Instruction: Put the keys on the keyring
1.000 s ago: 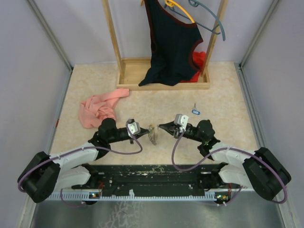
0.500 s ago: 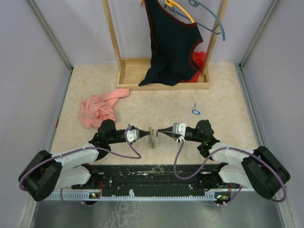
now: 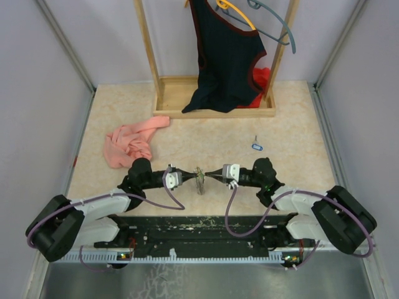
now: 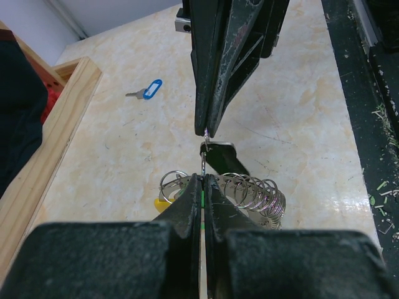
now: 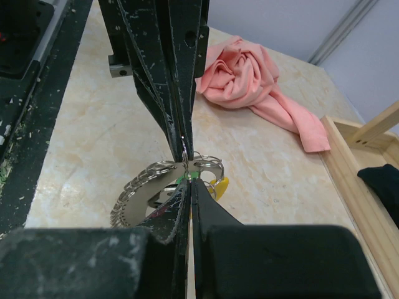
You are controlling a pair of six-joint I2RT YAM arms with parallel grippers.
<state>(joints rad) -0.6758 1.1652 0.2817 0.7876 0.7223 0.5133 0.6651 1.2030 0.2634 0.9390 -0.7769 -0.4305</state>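
- Brought the left claw and the right claw together over the last second; met almost tip to tip near the front of the table, where before stood apart with the right one tilted
- Held the left claw fully closed, pinched on a thin wire of the keyring, which sat between the two tips with its yellow piece and its coils just below
- Held the right claw fully closed as well; reached the same wire, with a black key just beside its tip, but could not tell which of the two was gripped
- Left a blue key lying well apart on the table, not yet on the ring
- Looked like the threading step had begun; needed very fine alignment, as a small slip could drop the key
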